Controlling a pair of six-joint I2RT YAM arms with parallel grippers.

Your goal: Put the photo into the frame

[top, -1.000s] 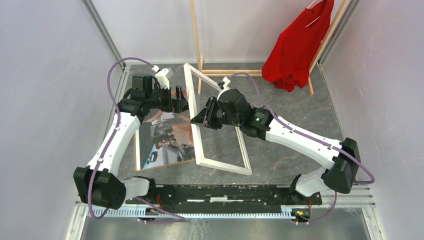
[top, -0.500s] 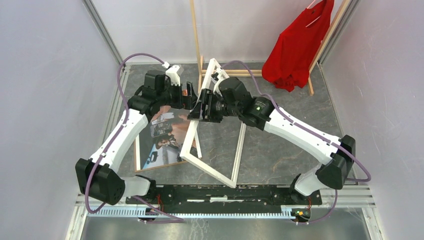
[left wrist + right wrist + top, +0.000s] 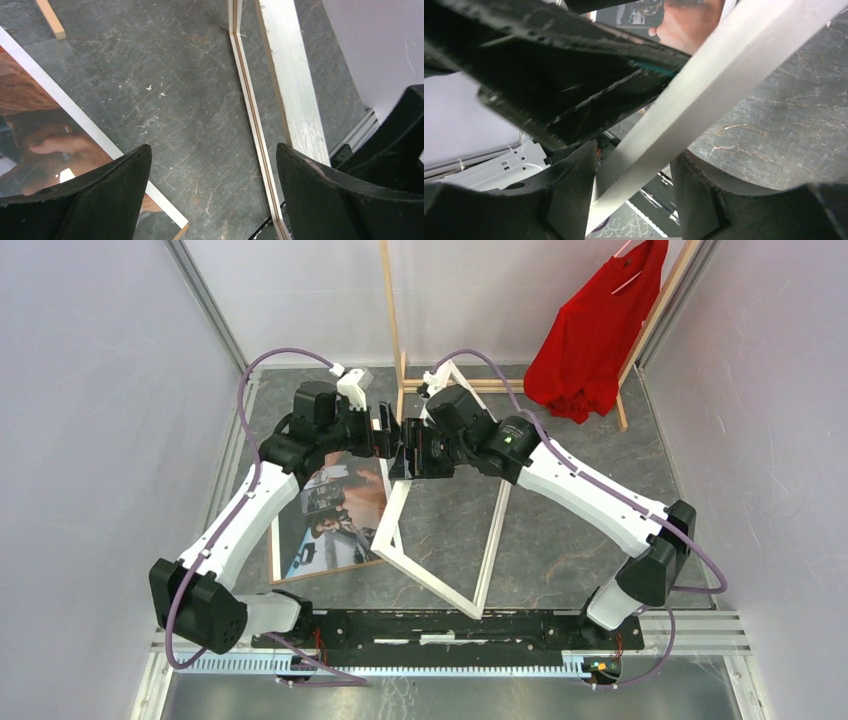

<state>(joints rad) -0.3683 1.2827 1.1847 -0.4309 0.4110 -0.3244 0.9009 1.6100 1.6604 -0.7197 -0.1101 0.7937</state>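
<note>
Top external view: large thin white rectangular picture frame (image 3: 425, 581) stands tilted up on its near corner on the grey marbled table (image 3: 590, 500). Beside it, the brown-toned photo print (image 3: 330, 525) lies flat. Right tool (image 3: 634, 150) appears to be closing on the frame's upper rail, though contact is partly obscured. Left tool (image 3: 212, 147) stands wide apart, holding nothing.

Grey marbled floor (image 3: 600, 440); pale walls (image 3: 100, 390); wooden rack (image 3: 392, 310) with red shirt (image 3: 595, 330).
</note>
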